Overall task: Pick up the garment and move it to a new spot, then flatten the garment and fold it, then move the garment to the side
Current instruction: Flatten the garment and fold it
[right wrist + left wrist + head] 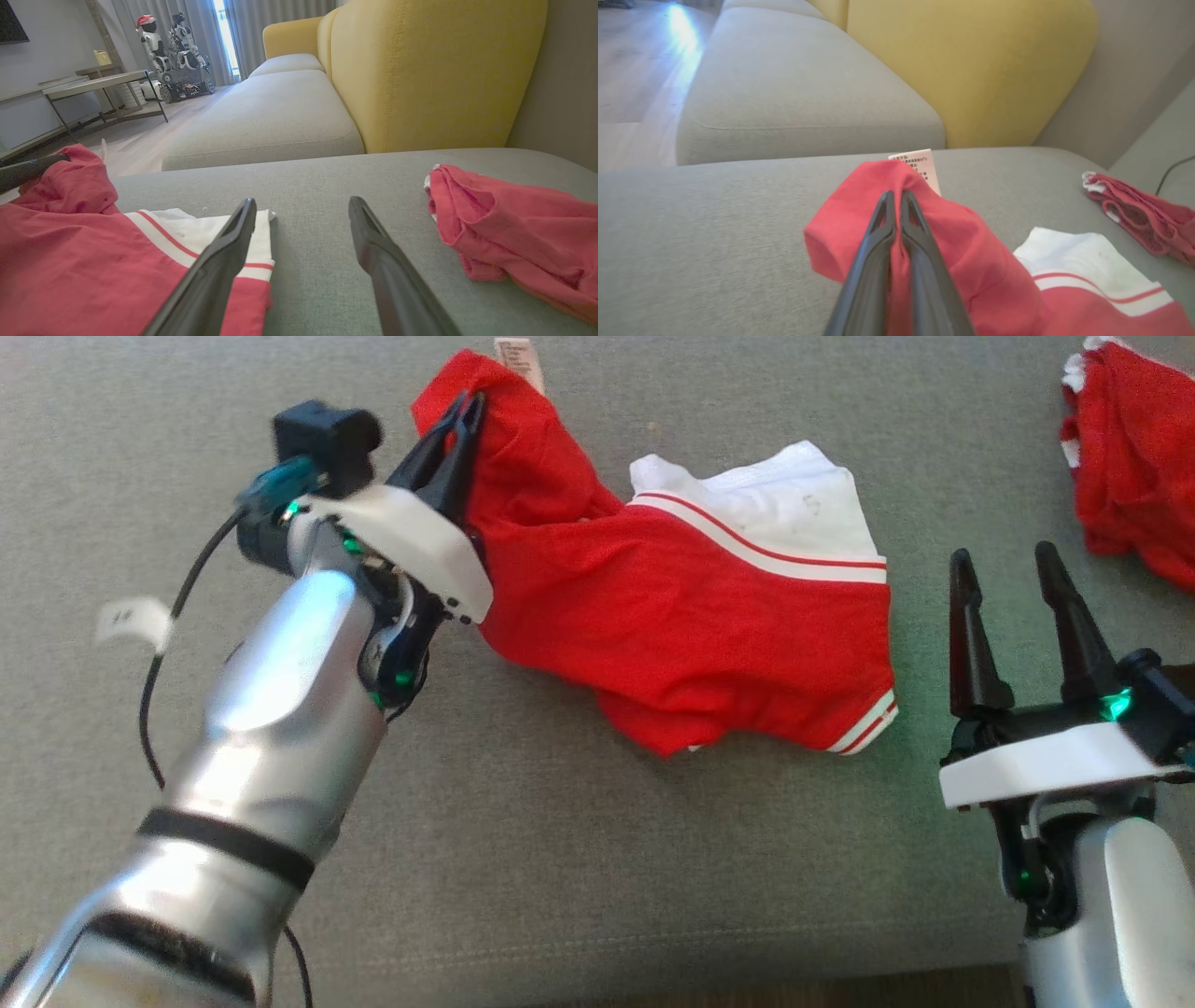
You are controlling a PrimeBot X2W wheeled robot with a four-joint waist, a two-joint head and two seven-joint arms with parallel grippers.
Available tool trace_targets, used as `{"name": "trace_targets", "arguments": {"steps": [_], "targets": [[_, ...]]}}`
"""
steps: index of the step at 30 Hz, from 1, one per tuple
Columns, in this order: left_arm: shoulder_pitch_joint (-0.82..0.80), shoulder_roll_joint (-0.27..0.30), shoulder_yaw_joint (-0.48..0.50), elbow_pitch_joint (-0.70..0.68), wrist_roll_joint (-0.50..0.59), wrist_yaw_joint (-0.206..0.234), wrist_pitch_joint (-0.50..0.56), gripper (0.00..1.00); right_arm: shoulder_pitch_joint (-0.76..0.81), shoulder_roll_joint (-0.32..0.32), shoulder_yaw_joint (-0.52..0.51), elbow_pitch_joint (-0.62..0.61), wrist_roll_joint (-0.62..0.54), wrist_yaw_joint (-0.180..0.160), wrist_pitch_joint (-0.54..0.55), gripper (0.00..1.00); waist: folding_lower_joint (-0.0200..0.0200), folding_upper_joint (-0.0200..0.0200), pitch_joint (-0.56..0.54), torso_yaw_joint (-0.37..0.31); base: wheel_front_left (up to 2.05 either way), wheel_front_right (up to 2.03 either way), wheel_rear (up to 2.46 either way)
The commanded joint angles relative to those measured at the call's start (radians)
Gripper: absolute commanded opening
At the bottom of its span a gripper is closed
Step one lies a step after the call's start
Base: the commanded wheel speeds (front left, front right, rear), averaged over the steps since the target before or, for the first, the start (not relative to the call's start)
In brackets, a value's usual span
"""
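The garment (681, 625) is red with a white band and red stripes, lying crumpled on the grey sofa seat (523, 859). My left gripper (464, 413) is shut on the garment's upper left corner, pinching a fold of red cloth (859, 224) just below a white care label (920, 169). My right gripper (1004, 565) stands open just right of the garment's right edge, nothing between its fingers (224, 261). The white band (205, 231) lies beside the right gripper's left finger.
A second red garment (1130, 457) lies bunched at the far right of the seat (514, 238). A yellow backrest (971, 70) rises behind. A small white tag (135, 619) hangs on my left arm's cable at left. Another robot (173, 46) and a table stand on the floor beyond.
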Motion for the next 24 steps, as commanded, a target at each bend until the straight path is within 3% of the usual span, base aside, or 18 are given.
{"name": "trace_targets", "arguments": {"steps": [1,9,12,16,17,18,19,24], "targets": [[0.019,0.043,0.056,-0.065,-0.007,0.022,-0.014,0.0,-0.002,-0.006,0.014,-0.042,0.008,0.003,0.004,1.0,-0.0001,0.0,-0.012,0.017,0.0,0.0,0.0],[0.404,0.092,0.328,-0.527,0.055,0.16,-0.018,0.0,0.021,-0.006,-0.002,-0.067,0.006,0.003,0.027,1.0,-0.0001,0.0,-0.029,0.061,0.0,0.0,0.0],[0.547,0.082,0.378,-0.59,0.064,0.177,-0.018,0.0,0.027,-0.006,-0.005,-0.073,0.009,0.003,0.033,1.0,-0.0001,0.0,-0.032,0.071,0.0,0.0,0.0],[0.648,0.067,0.395,-0.569,0.055,0.167,-0.018,0.0,0.025,-0.006,-0.006,-0.075,0.01,0.003,0.042,1.0,-0.0001,0.0,-0.031,0.077,0.0,0.0,0.0],[0.658,0.062,0.396,-0.557,0.049,0.16,-0.018,0.26,0.024,-0.006,-0.006,-0.076,0.01,0.003,0.043,1.0,-0.0001,0.0,-0.032,0.078,0.0,0.0,0.0],[0.664,0.058,0.395,-0.542,0.046,0.155,-0.018,0.74,0.024,-0.006,-0.005,-0.076,0.009,0.003,0.045,1.0,-0.0001,0.0,-0.033,0.078,0.0,0.0,0.0],[0.665,0.056,0.394,-0.529,0.046,0.15,-0.018,1.0,0.023,-0.006,-0.005,-0.077,0.009,0.003,0.046,1.0,-0.0001,0.0,-0.035,0.078,0.0,0.0,0.0],[0.657,0.061,0.391,-0.529,0.127,0.143,-0.018,1.0,0.029,-0.006,-0.007,-0.079,0.002,0.003,0.042,1.0,-0.0001,0.0,-0.058,0.076,0.0,0.0,0.0]]}}
